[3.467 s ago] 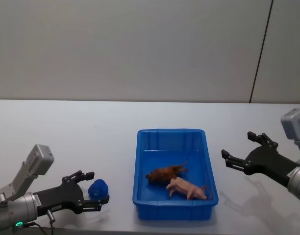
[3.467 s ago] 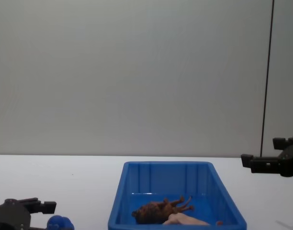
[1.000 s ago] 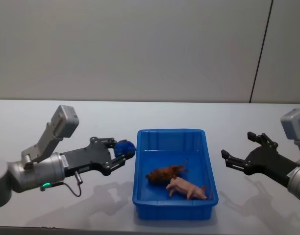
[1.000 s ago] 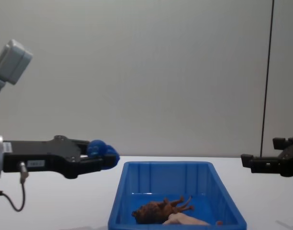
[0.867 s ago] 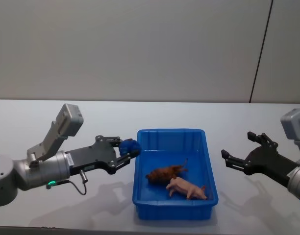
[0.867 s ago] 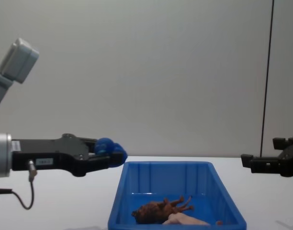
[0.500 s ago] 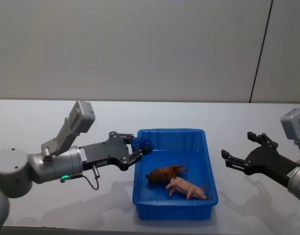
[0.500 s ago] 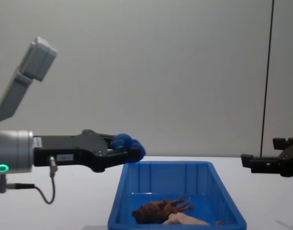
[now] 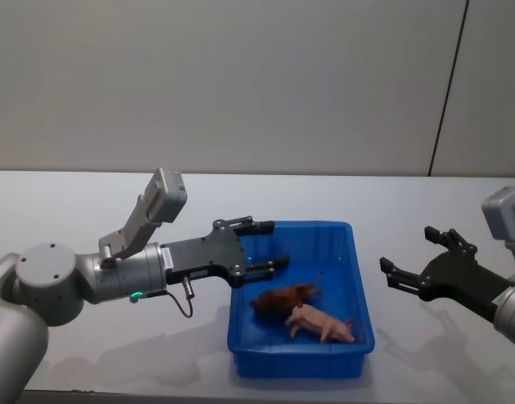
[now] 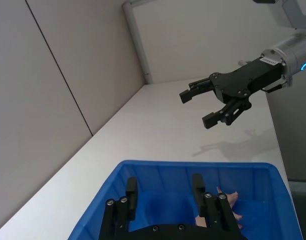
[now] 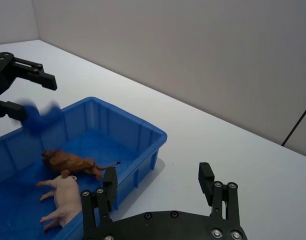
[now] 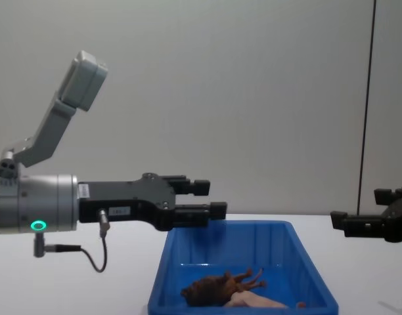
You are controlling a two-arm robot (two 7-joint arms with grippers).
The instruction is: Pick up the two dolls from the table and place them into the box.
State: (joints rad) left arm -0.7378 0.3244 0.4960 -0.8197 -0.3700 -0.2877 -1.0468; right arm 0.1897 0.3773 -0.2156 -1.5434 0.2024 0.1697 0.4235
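Note:
Both dolls lie inside the blue box (image 9: 299, 226): the brown lion (image 9: 283, 297) on its side, the pale pink figure (image 9: 321, 322) just in front of it. My left gripper (image 9: 274, 243) hangs open over the box's left rear corner with nothing between its fingers. In the right wrist view a blurred blue toy (image 11: 40, 117) shows just under that gripper (image 11: 35, 98), inside the box (image 11: 128, 117). My right gripper (image 9: 406, 250) is open above the table, right of the box. In the chest view the lion (image 12: 214, 289) and pink figure (image 12: 253, 302) rest on the box floor.
The white table (image 9: 156, 353) runs out to either side of the box. A plain grey wall (image 9: 241, 84) stands behind it. The left arm's grey body (image 9: 72, 286) stretches over the table's left half, a thin cable looping beneath it.
My left gripper carried the small blue toy from the front-left table up and right to the box, then opened; the toy has left its fingers. The right arm and the dolls stayed still.

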